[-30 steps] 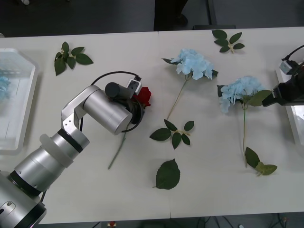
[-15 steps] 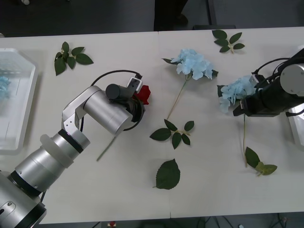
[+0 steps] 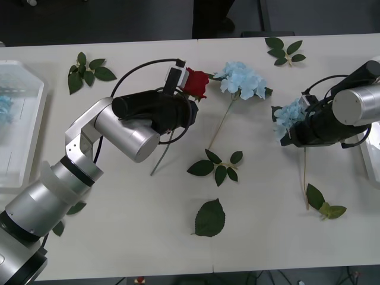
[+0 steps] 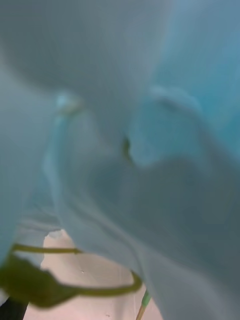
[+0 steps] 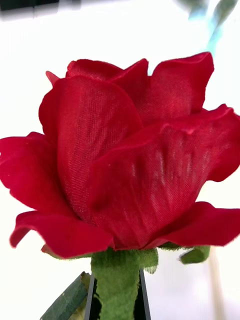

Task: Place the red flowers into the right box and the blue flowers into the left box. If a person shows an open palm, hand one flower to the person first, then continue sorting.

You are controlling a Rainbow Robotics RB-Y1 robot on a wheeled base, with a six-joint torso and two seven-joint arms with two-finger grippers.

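Note:
My left gripper (image 3: 187, 101) is shut on the stem of a red flower (image 3: 196, 83), a rose held above the table's middle with its stem slanting down towards me. In the left wrist view the red flower (image 5: 125, 155) stands just past my left gripper (image 5: 117, 306), its stem pinched between black fingers. My right gripper (image 3: 291, 135) is pressed against a blue flower (image 3: 292, 116) lying right of centre; in the right wrist view the blue flower's (image 4: 120, 125) petals cover its fingers. Another blue flower (image 3: 242, 78) lies at the far middle. The left box (image 3: 24, 172) holds a blue flower (image 3: 3, 110). The right box (image 3: 369, 159) shows at the right edge.
Loose leaf sprigs lie at the far left (image 3: 89, 70), far right (image 3: 285, 50) and centre (image 3: 217, 166). A single large leaf (image 3: 209, 218) lies nearer me. The right blue flower's stem runs towards me to two leaves (image 3: 323, 205).
My left arm has lifted the red flower off the table and carried it away from me and to the right. My right arm has swung in from the right box onto the blue flower.

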